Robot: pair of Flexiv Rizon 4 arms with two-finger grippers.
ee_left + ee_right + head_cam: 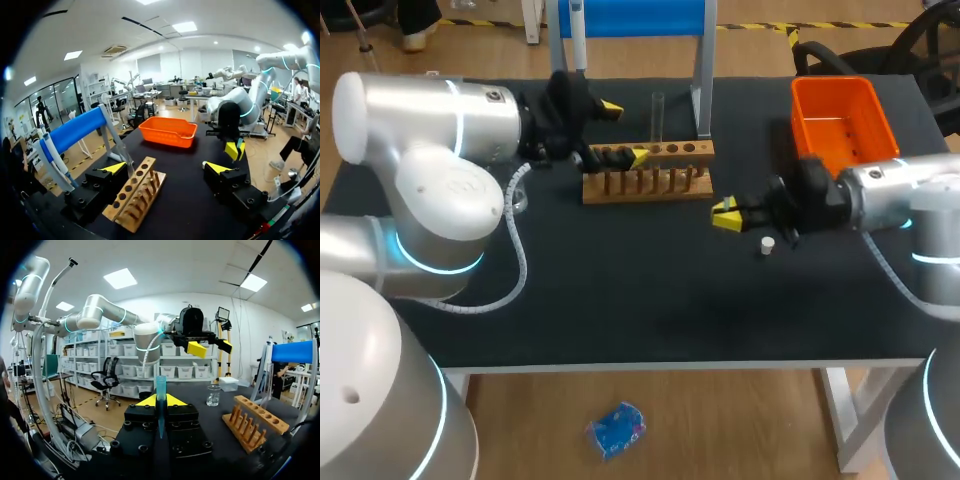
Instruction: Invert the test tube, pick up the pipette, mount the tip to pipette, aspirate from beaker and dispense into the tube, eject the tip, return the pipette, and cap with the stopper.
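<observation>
A clear test tube (658, 118) stands upright in the wooden rack (648, 172), also seen as the tube (123, 156) in the rack (136, 192). My left gripper (624, 131) (166, 168) is wide open just left of the tube, over the rack's left end, holding nothing. The pipette (577, 38) (51, 161) hangs on the blue stand (632, 16). My right gripper (728, 215) (160, 401) hovers right of the rack, shut on a teal pipette tip (160, 407). A white stopper (767, 245) lies on the mat below it. The beaker (213, 395) (517, 190) sits by my left arm.
An orange bin (843, 120) (167, 131) stands at the back right of the black mat. The blue stand's posts (702, 95) rise right behind the rack. My left arm's cable loops over the mat (620, 300) at the front left.
</observation>
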